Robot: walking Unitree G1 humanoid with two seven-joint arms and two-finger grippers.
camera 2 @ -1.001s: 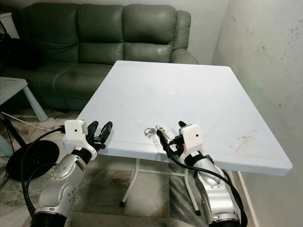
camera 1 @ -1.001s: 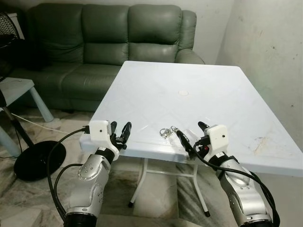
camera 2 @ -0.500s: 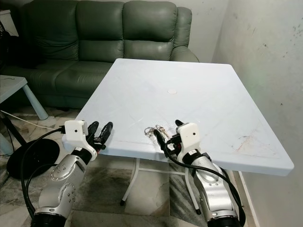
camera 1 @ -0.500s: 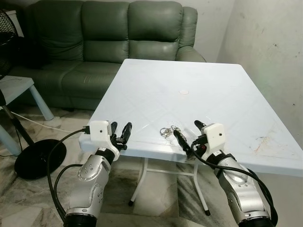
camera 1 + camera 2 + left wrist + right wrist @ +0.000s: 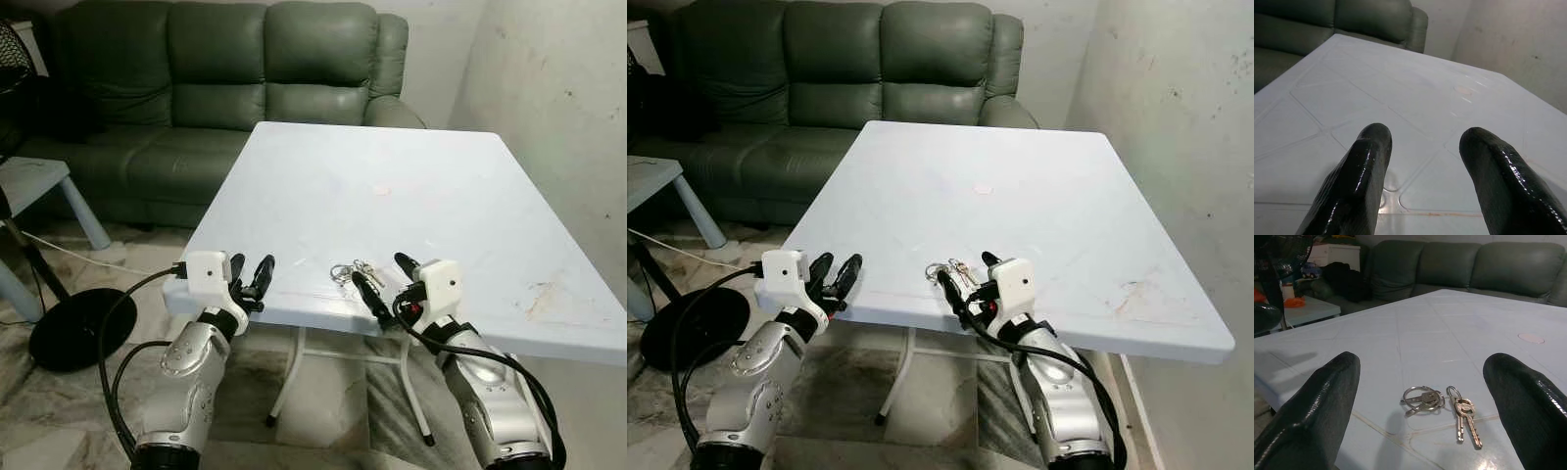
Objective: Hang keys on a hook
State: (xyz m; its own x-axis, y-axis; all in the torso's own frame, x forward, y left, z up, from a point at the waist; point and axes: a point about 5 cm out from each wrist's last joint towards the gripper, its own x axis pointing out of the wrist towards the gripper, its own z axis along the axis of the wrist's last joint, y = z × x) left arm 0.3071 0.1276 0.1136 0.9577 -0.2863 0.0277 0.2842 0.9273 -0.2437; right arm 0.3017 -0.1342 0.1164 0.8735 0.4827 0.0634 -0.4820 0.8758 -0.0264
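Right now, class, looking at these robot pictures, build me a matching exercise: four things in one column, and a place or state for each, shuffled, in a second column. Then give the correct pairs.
Column one:
1. keys
2. left tool
3. right tool
4. sofa

Column two:
A. open, just short of the keys
B. behind the table's far edge
C. lying flat near the table's near edge
D. open, at the table's near left corner

Pairs: 1-C, 2-D, 3-A, 4-B

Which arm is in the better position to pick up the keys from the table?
The right. The right gripper is open and points straight at the keys, just short of them. The left gripper waits at the table edge, farther away.
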